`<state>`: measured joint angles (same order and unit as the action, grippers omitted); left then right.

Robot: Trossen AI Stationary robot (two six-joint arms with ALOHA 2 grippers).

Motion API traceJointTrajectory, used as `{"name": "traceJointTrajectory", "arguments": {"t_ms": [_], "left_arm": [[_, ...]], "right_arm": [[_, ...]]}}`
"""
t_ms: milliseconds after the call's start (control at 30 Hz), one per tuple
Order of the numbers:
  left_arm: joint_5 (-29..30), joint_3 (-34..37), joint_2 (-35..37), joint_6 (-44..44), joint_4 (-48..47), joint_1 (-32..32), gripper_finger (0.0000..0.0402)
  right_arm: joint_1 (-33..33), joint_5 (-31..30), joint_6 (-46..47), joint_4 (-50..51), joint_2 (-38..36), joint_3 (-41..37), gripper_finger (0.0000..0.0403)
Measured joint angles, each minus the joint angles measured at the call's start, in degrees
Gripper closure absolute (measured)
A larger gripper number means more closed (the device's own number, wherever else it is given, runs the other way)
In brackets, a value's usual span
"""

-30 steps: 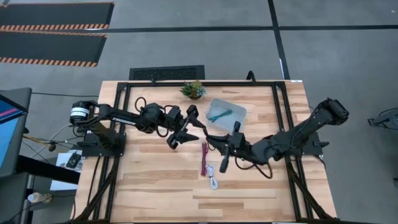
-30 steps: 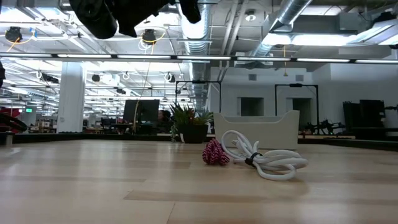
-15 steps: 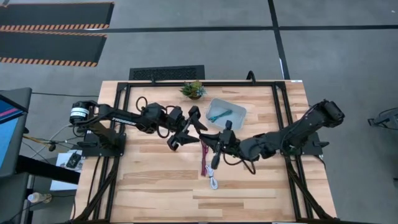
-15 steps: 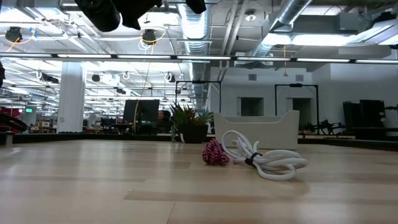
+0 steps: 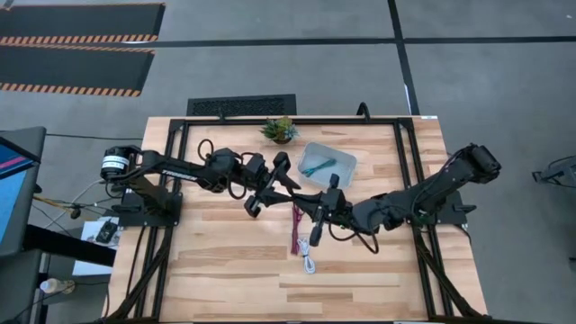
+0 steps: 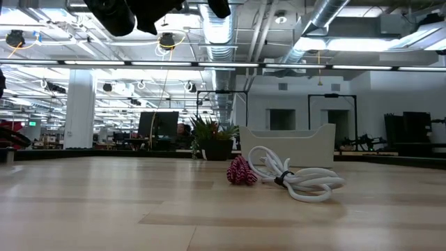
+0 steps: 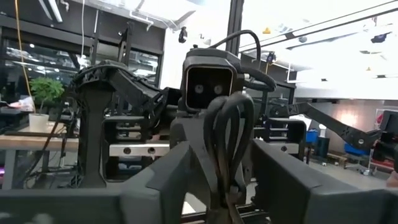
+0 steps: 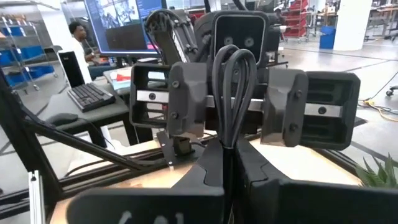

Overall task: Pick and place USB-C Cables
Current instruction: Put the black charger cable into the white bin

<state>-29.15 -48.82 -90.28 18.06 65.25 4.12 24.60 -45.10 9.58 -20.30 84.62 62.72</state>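
Jaws, right gripper (image 5: pixel 315 232): closed tight on the dark cable (image 8: pixel 231 93), whose loop stands up out of the grip, above the bench (image 5: pixel 225 270).
Jaws, left gripper (image 5: pixel 265 191): partly open and closing, holding nothing, facing the right gripper near mid-bench.
Other cables: maroon cable (image 5: pixel 295 229) and white cable (image 5: pixel 309 263) lie on the bench; teal cable (image 5: pixel 317 166) lies in the tray (image 5: pixel 346 158).
Step in hand: judged to be transport of the dark cable, possibly a handover.
Next move: calls for handing it over to the left gripper.
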Motion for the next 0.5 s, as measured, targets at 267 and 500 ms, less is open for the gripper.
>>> {"name": "traceJointTrajectory", "arguments": {"t_ms": [267,500], "left_arm": [[-0.1,0.0,0.0,-0.1,-0.4,0.0,0.0331],[0.9,0.0,0.0,-0.5,-0.4,-0.1,0.0395]], "right_arm": [[-0.4,0.0,0.2,0.1,0.0,0.0,0.0381],[-0.4,0.0,0.5,0.4,0.0,0.0,0.0379]]}}
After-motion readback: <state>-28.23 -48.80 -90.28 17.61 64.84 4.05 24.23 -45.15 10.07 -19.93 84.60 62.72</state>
